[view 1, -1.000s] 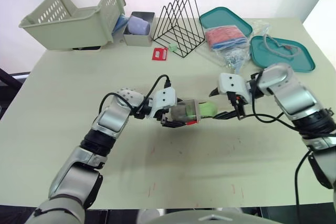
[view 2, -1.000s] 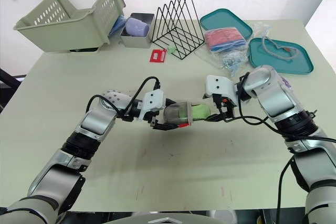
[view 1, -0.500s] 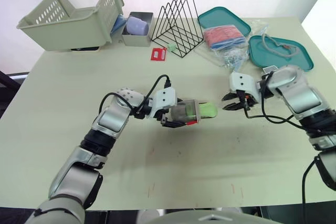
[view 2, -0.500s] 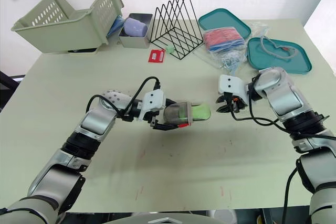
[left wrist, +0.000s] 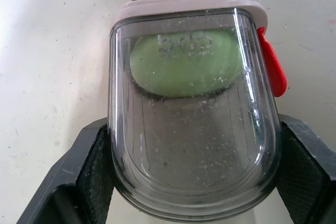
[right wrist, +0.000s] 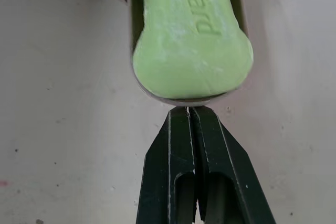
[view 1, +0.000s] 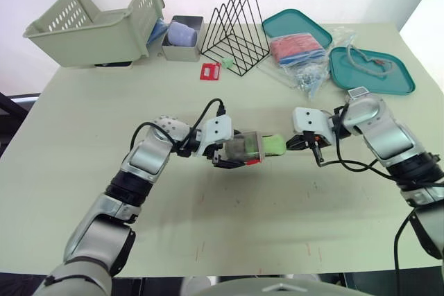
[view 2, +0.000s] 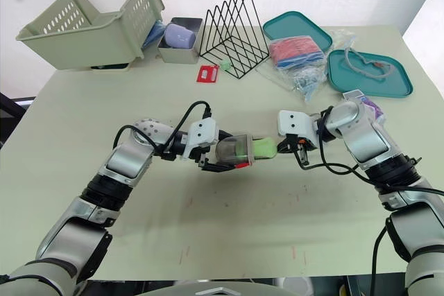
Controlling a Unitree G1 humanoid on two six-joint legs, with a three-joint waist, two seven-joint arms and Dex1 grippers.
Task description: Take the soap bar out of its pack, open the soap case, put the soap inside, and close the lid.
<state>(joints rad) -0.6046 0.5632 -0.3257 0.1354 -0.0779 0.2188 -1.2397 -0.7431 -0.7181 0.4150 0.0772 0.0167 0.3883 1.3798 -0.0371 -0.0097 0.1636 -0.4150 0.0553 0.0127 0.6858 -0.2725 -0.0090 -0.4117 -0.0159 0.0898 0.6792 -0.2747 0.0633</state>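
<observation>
**What we cannot make out**

Half of the soap (left wrist: 181,64) sits inside the case (left wrist: 194,145), so we see it only through scuffed clear plastic, and its embossed lettering is only partly readable. In the right wrist view the case runs off the picture's edge. Of the left gripper (left wrist: 192,127), the fingers (left wrist: 79,182) are cut off too. The basket (view 1: 104,32) wall hides its inside. The red thing (view 1: 210,71) is too small for us to name.

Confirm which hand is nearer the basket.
Left. The left hand, clamping the soap case, is front-right of the basket; right hand, shut at the exposed end of the soap, is further right.
</observation>
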